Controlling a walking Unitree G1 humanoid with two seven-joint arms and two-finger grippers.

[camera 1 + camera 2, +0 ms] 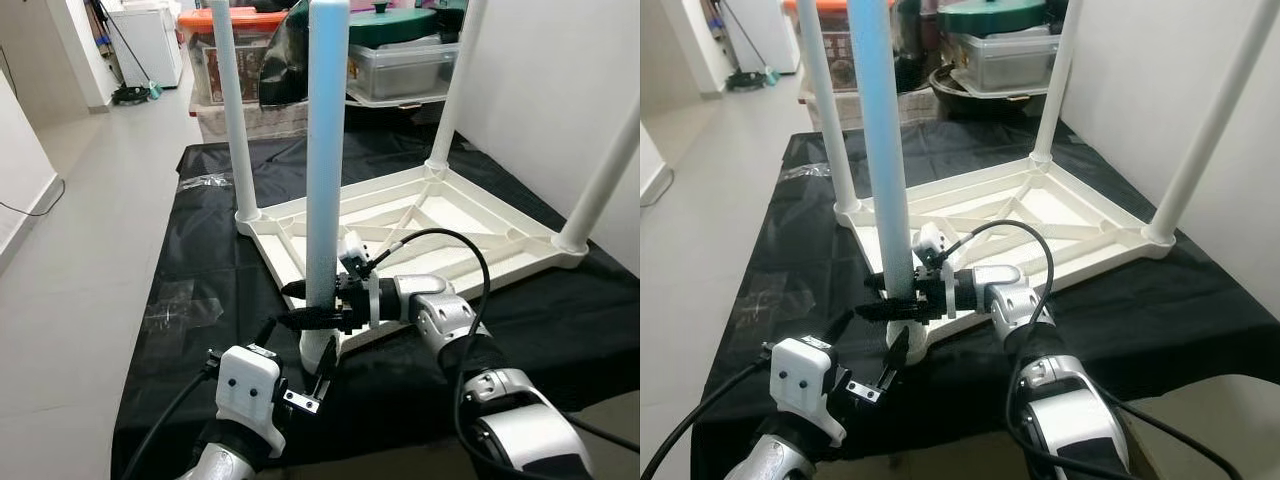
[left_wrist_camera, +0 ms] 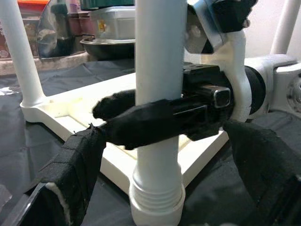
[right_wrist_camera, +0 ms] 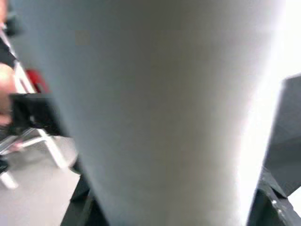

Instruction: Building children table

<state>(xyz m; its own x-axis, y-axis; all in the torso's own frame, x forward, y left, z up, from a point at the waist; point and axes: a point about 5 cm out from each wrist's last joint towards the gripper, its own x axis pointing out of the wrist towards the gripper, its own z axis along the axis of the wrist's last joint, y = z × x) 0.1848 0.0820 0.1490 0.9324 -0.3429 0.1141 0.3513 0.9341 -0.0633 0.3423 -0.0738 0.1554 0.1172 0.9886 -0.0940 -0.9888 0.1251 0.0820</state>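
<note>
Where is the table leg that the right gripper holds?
The near leg stands upright at the tabletop's nearest corner, clamped by the right gripper, left gripper just below.

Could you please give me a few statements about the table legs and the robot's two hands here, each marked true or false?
1. The right hand is closed around the nearest table leg. True.
2. The tabletop stands right way up on its legs. False: it lies upside down on the black cloth, legs pointing up.
3. The left hand grips the leg too. False: it sits open, low beside the leg's threaded base, fingers on either side and apart from it.
4. The nearest leg stands upright at the tabletop's near corner. True.
5. The table rests on bare floor tiles. False: it lies on the black cloth.
</note>
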